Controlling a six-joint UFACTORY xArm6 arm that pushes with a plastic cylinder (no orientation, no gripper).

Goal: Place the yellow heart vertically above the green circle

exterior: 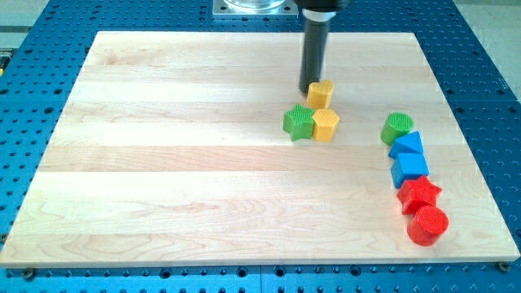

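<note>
The yellow heart [321,94] lies on the wooden board [163,163], right of centre near the view's top. My tip [310,88] touches its left upper side. The green circle [397,128] lies to the heart's right and a little lower, at the top of a column of blocks. A yellow hexagon [326,125] and a green star [299,122] sit side by side just below the heart.
Below the green circle runs a column: a blue triangle [406,145], a blue block [409,168], a red star [419,194] and a red cylinder [428,225]. A metal mount [254,7] sits at the view's top edge.
</note>
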